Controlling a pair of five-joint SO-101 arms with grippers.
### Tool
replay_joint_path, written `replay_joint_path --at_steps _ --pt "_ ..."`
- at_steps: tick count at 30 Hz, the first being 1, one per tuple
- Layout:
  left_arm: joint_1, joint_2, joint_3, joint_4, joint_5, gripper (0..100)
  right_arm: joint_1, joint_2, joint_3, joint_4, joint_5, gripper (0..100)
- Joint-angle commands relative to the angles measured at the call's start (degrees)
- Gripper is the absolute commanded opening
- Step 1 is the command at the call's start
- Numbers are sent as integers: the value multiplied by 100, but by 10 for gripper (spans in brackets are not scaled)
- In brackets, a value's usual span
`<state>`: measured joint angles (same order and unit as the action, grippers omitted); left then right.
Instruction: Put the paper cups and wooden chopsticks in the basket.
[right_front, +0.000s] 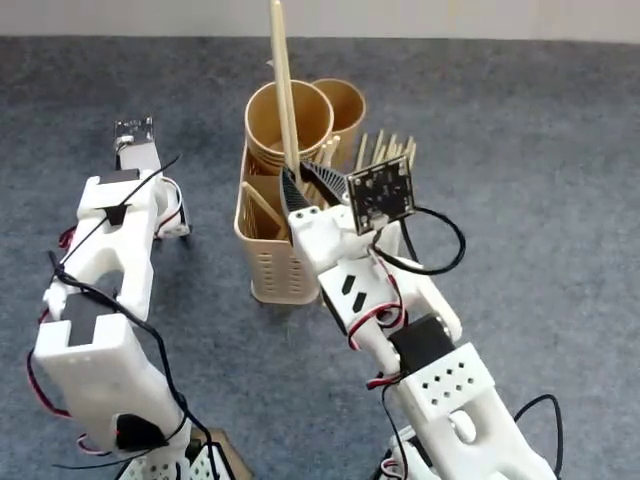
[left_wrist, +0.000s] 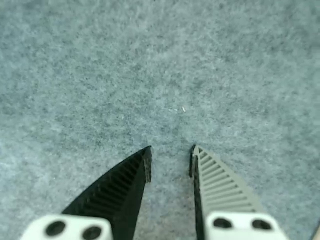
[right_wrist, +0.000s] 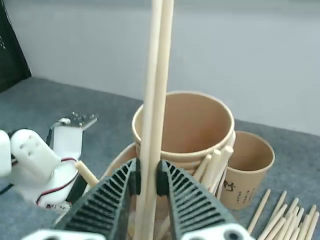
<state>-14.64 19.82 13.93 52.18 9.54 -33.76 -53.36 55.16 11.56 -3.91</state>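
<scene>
We see the right gripper (right_wrist: 147, 176) clamped on a pair of wooden chopsticks (right_wrist: 158, 75), holding them upright over the basket (right_front: 275, 265), their lower ends dipping towards its inside. A stack of paper cups (right_wrist: 196, 120) sits in the basket, with a few chopsticks leaning beside it. A single paper cup (right_wrist: 250, 165) seems to stand just outside the basket on the grey mat (left_wrist: 150, 60), though the basket's far wall is hidden from us. Loose chopsticks (right_front: 385, 150) lie on the mat next to that cup. The left gripper (left_wrist: 170, 160) rests on bare mat well apart from the basket, jaws parted with nothing between them.
</scene>
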Motion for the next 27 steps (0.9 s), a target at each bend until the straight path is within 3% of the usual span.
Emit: replay_joint_path --at_steps 1,6,16,21,24,27 --pt "119 -57 -13 -158 -62 163 -4 -4 -13 -110 70 45" --pt "119 -57 -13 -158 -62 163 -31 -22 -198 479 79 146" --pt "119 -57 -4 -158 -62 163 22 -778 -2026 2114 888 149" --pt "119 -57 -4 -158 -62 162 1077 -875 -2695 3073 967 149" --pt "119 -57 -4 -158 -62 162 1543 -637 -2193 2862 958 149" --pt "127 -57 -4 -158 -62 162 1552 -40 -1622 1604 967 149"
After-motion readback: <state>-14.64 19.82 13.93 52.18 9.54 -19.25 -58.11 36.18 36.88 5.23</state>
